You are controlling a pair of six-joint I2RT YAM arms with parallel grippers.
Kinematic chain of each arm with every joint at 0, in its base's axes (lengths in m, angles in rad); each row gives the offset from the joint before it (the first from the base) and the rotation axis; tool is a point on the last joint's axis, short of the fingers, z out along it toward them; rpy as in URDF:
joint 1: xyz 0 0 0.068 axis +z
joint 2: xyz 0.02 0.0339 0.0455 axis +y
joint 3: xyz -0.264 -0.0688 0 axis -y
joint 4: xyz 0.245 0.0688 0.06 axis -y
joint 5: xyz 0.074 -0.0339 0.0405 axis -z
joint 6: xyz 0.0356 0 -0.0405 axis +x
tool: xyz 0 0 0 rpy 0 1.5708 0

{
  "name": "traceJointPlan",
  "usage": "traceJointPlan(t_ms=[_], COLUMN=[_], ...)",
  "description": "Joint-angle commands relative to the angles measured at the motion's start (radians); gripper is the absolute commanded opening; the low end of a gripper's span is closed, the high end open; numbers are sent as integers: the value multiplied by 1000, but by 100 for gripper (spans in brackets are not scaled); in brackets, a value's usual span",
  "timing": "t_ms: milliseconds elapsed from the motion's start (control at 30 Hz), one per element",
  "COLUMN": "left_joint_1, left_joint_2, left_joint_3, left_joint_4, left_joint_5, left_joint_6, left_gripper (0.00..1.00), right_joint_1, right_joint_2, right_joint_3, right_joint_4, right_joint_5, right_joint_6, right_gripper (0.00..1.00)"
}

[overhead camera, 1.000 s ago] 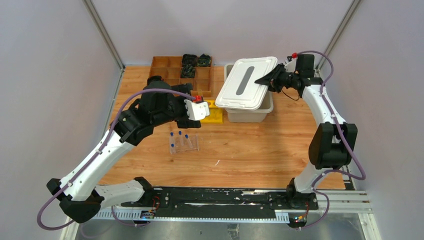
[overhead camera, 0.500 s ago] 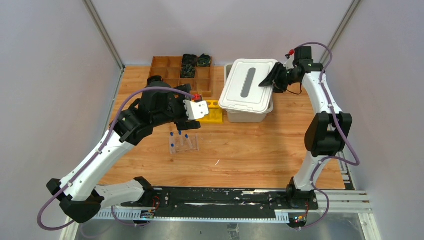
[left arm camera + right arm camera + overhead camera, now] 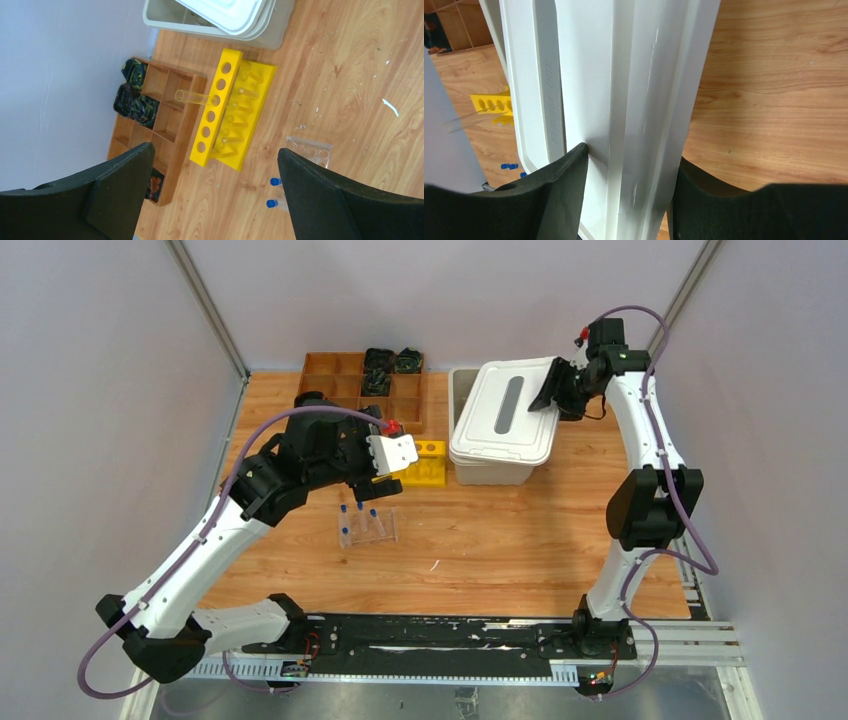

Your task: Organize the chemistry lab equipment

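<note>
Right tool [image 3: 629, 156] sits part-open astride the edge of a white lid [image 3: 505, 410] lying askew on its bin [image 3: 495, 472], upper right; whether it grips cannot be told. Left tool [image 3: 215, 187] hangs wide and empty above a yellow rack [image 3: 257, 95] on the wooden surface [image 3: 520, 530]. One glass tube [image 3: 192, 97] stands in a rack hole; in the left wrist view its long axis runs nearly level, mouth toward the left. Blue-capped tubes [image 3: 360, 510] stand nearby, centre-left, caps up.
</note>
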Motion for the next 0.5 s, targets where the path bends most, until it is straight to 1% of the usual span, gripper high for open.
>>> traceJointPlan(t_ms=[0,200,333,467], left_joint_1=[11,12,12,12], left_joint_2=[7,1,-5,-9], left_joint_3=[32,33,33,28], left_joint_4=[-23,-26,-26,-26], left_joint_5=[10,8,19,23], left_joint_6=[-30,-31,-37,-40], left_gripper=[100,100,100,100], right_joint_1=[32,34,34,34], right_joint_2=[63,95,99,86], right_joint_3=[25,1,-40,-41], right_joint_4=[-116,-117,-105,-86], right_joint_5=[245,279,281,277], right_joint_6=[-110,-121,-123,-127], right_gripper=[56,60,68,72])
